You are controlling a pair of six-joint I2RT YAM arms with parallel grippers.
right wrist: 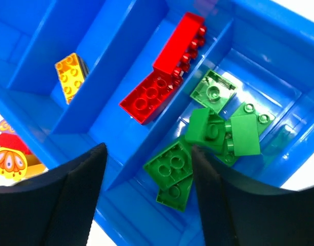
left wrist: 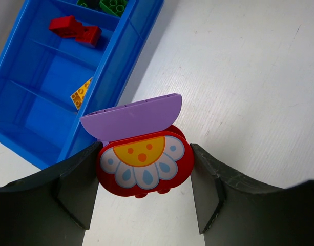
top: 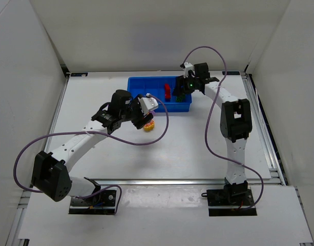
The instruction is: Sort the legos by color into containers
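Mid-table, slightly left of centre: left gripper [left wrist: 145, 154] narrowed around red flower-print lego [left wrist: 141, 171] with purple half-round piece [left wrist: 131, 115] against its far side. Both pads touch the block; it is clamped.

Far edge, at the centre: blue tray [top: 162, 108]. Right-end compartment holds green legos [right wrist: 218, 128], the next red legos [right wrist: 167, 77], the next one orange lego [right wrist: 70, 76]. Right gripper [right wrist: 146, 154] hovers over the green compartment, jaws wide, nothing between them.

Bright, even overhead light casts faint soft shadows on the tabletop [top: 197, 148], and glare whitens the tray [right wrist: 282, 77] floor by the far edge.
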